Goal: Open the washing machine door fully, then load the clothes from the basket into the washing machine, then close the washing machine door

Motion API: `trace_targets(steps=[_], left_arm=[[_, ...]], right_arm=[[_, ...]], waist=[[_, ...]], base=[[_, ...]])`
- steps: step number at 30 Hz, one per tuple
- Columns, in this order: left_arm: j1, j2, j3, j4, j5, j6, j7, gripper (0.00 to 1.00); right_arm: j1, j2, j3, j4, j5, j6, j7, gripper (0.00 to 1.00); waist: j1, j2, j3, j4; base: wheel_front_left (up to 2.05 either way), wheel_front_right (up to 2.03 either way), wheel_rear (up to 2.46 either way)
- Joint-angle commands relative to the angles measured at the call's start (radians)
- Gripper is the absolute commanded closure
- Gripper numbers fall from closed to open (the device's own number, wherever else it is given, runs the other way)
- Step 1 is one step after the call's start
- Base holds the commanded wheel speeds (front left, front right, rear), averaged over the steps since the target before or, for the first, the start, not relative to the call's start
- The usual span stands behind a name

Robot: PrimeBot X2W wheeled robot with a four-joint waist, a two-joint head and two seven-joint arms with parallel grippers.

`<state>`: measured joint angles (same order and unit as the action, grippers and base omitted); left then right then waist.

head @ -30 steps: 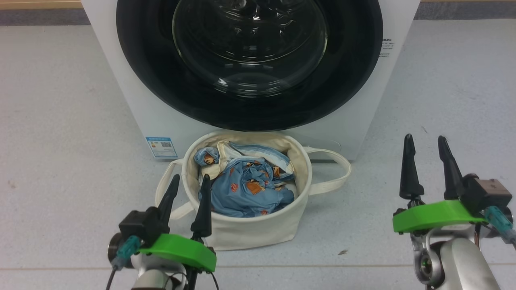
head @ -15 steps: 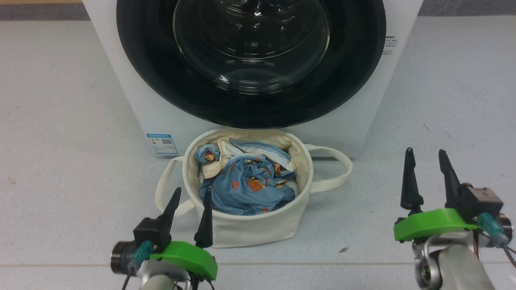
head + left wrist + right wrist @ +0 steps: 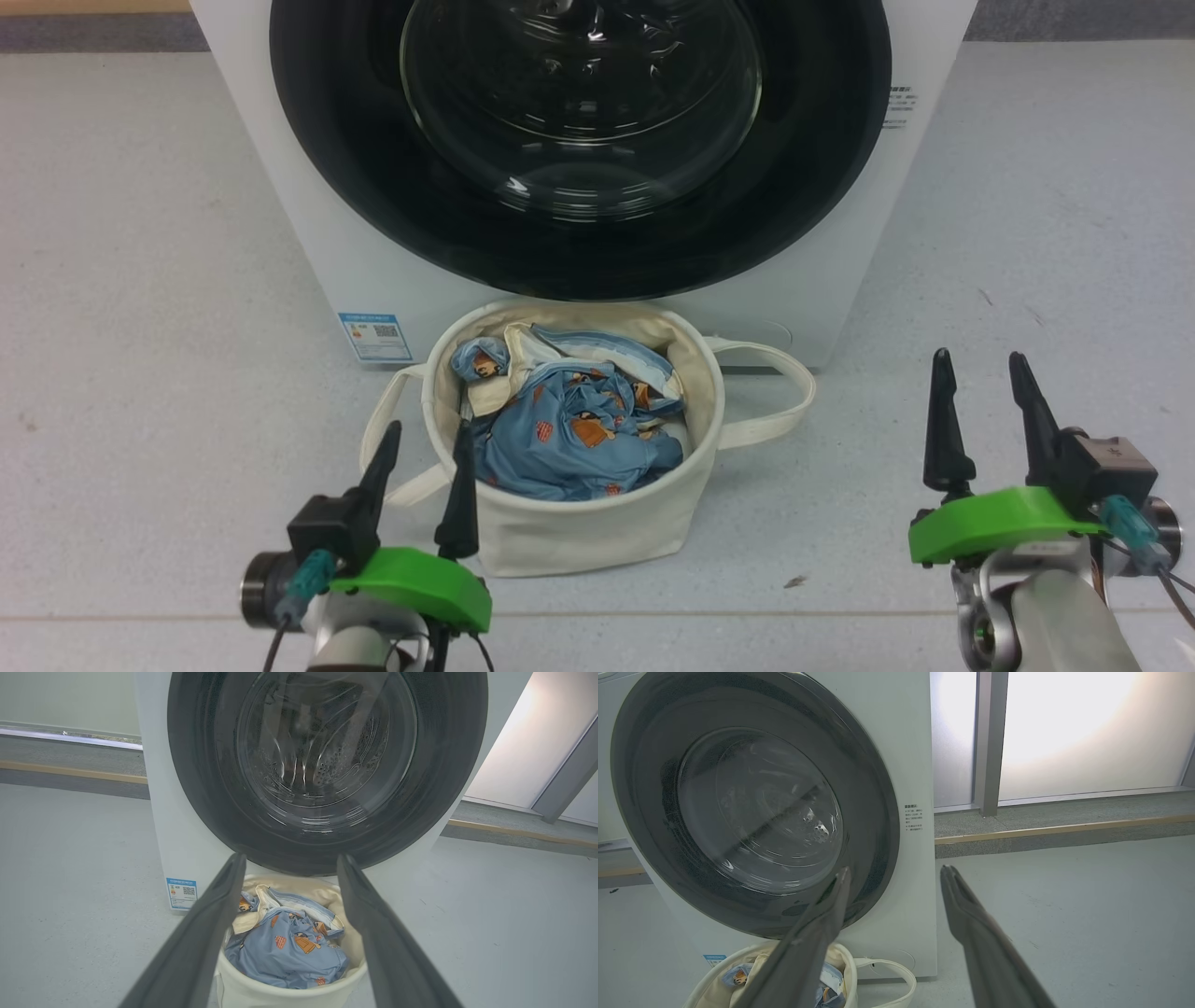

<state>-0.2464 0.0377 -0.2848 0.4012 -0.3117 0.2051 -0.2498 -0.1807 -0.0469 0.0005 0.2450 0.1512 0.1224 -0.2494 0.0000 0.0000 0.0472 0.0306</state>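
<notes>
washing machine door (image 3: 579,121) shut, clothes (image 3: 569,439) in the basket (image 3: 597,537) just before it
head view: left gripper (image 3: 429,426), jaws spread and empty, near the basket's left rim; right gripper (image 3: 978,355), likewise spread and empty, well apart to its right. left wrist view makes out the perforated drum (image 3: 345,765) behind the glass, where the head view gives reflections. both grippers sit lower than a second ago.

The washer (image 3: 812,280) is white, its door (image 3: 336,112) glossy black around clear glass. The basket (image 3: 579,537) is cream; the clothes (image 3: 560,448) are blue with small orange-brown figures, plus beige. My left gripper (image 3: 429,427) and right gripper (image 3: 978,355) are black-fingered on bright green mounts (image 3: 420,583). The floor (image 3: 140,373) is pale grey.
</notes>
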Motion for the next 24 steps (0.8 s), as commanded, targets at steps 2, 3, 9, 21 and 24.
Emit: trace_targets(steps=[2, 3, 9, 21, 24], left_arm=[[-0.022, 0.013, 0.044, -0.039, -0.007, 0.01, -0.012, 0.0], [-0.022, 0.013, 0.051, -0.044, -0.009, 0.012, -0.012, 0.0], [-0.01, 0.013, 0.153, -0.111, -0.013, 0.031, -0.012, 0.0], [-0.004, 0.013, 0.134, -0.07, -0.009, -0.007, -0.012, 0.0], [-0.004, 0.013, 0.132, -0.077, -0.008, -0.004, -0.012, 0.0]], right_arm=[[-0.034, -0.003, 0.027, -0.024, 0.004, 0.008, -0.012, 0.0], [-0.034, -0.003, 0.027, -0.023, 0.005, 0.008, -0.012, 0.0], [-0.04, -0.003, 0.025, -0.024, 0.01, 0.008, -0.012, 0.0], [-0.043, -0.003, 0.02, -0.024, 0.014, 0.008, -0.012, 0.0], [-0.044, -0.003, 0.018, -0.025, 0.012, 0.008, -0.012, 0.0]], waist=[[0.0, 0.0, 0.001, 0.002], [0.0, 0.0, 0.003, 0.002], [0.0, 0.0, 0.011, 0.001], [0.0, 0.0, 0.014, 0.002], [0.0, 0.0, 0.014, 0.002]], base=[[0.0, 0.0, 0.0], [0.0, 0.0, 0.0], [0.0, 0.0, 0.0], [0.0, 0.0, 0.0], [0.0, 0.0, 0.0]])
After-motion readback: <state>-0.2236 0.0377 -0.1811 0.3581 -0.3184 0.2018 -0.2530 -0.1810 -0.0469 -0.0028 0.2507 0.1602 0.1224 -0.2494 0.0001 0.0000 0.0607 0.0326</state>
